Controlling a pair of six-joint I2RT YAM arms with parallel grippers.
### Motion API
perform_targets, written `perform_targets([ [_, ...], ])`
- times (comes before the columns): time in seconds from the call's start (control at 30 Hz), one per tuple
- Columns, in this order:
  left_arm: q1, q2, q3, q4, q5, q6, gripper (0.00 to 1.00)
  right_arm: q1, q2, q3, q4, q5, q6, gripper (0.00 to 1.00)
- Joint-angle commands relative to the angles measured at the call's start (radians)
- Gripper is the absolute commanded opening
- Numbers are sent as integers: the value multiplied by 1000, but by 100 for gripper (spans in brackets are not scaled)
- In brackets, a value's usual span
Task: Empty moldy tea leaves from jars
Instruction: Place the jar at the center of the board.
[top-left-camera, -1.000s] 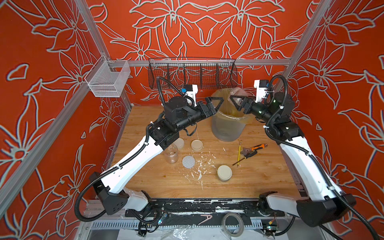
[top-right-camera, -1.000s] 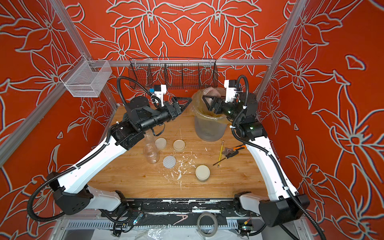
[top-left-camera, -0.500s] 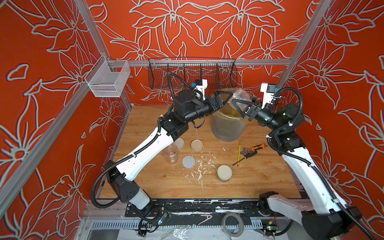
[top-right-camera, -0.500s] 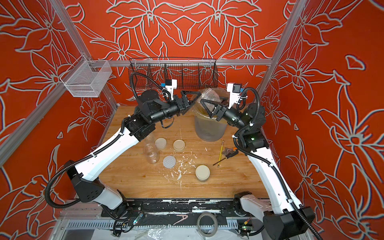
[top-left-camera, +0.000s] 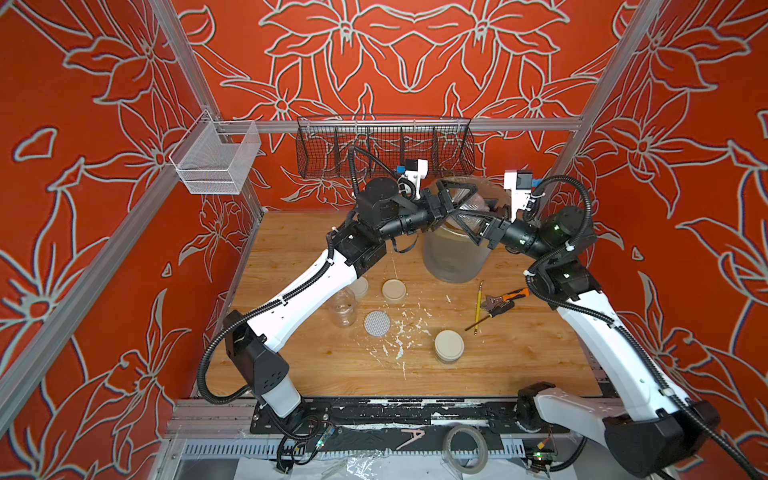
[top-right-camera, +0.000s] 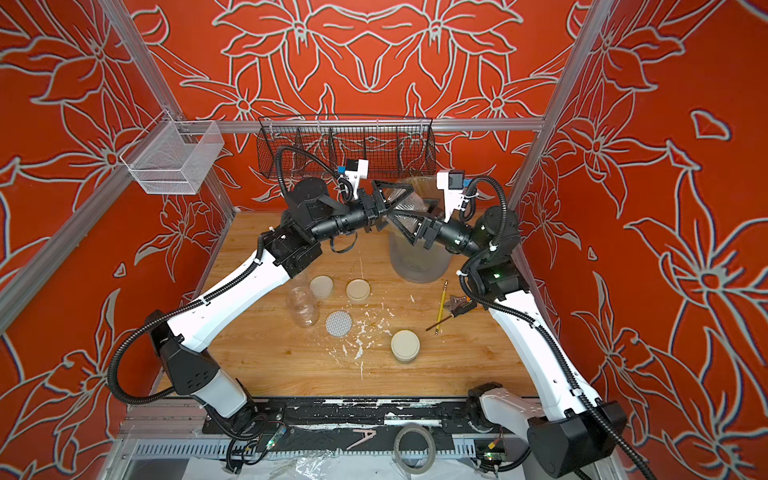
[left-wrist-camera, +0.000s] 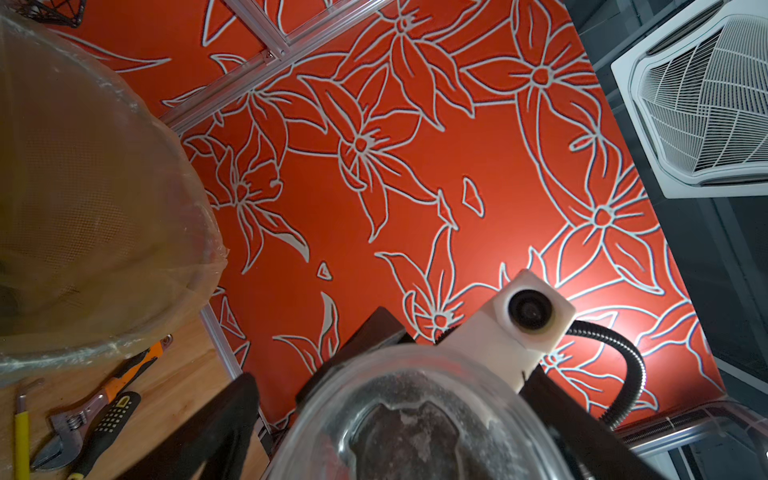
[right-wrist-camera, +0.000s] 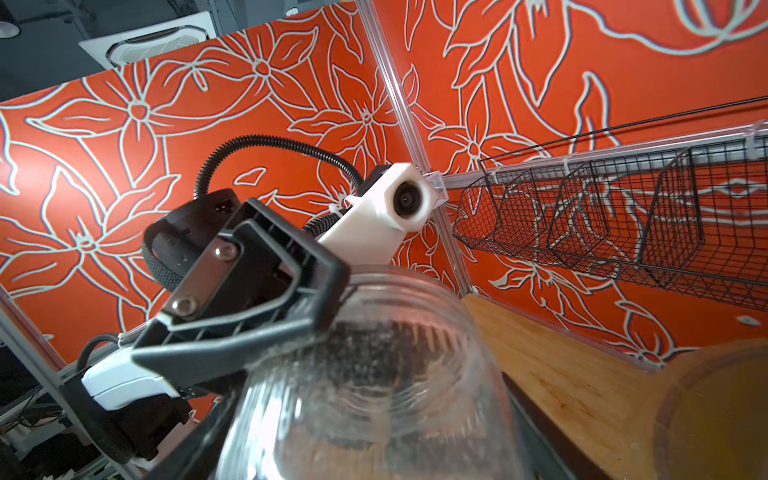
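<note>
Above the grey bin (top-left-camera: 453, 257) (top-right-camera: 417, 262), a clear jar (top-left-camera: 473, 203) (top-right-camera: 409, 203) is held tilted, my right gripper (top-left-camera: 484, 214) (right-wrist-camera: 361, 436) shut on its body. Dark tea leaves (right-wrist-camera: 374, 345) (left-wrist-camera: 415, 424) cling inside it. My left gripper (top-left-camera: 459, 203) (left-wrist-camera: 395, 415) straddles the jar's other end, open, with a gap between one finger (left-wrist-camera: 224, 415) and the glass. An open clear jar (top-left-camera: 344, 307) stands near the left arm. A squat jar with a cream lid (top-left-camera: 449, 345) sits toward the front.
Loose lids lie on the wooden table: two cream (top-left-camera: 394, 290) (top-left-camera: 359, 286), one dotted white (top-left-camera: 377, 322), among white flakes. A pencil (top-left-camera: 478, 305) and wrench with screwdriver (top-left-camera: 503, 301) lie right of the bin. A black wire basket (top-left-camera: 384, 145) hangs behind.
My left arm has swung right and up from beside the bin, and its jaws now sit around the jar. The right gripper carried the jar a little further over the bin.
</note>
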Motion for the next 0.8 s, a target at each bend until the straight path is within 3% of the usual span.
perform_targets([
  [0.0, 4, -1, 26, 21, 19, -10, 91, 17, -11, 5, 10, -24, -56, 0],
  [0.23, 4, 1, 28, 6, 76, -9, 71, 25, 1, 2, -16, -10, -67, 3],
  [0.57, 4, -64, -15, -34, 36, 109, 37, 28, -3, 4, -60, 17, -60, 61],
  [0.77, 4, -107, -23, -78, -12, 194, 22, 27, -15, 27, -129, 28, -70, 79],
])
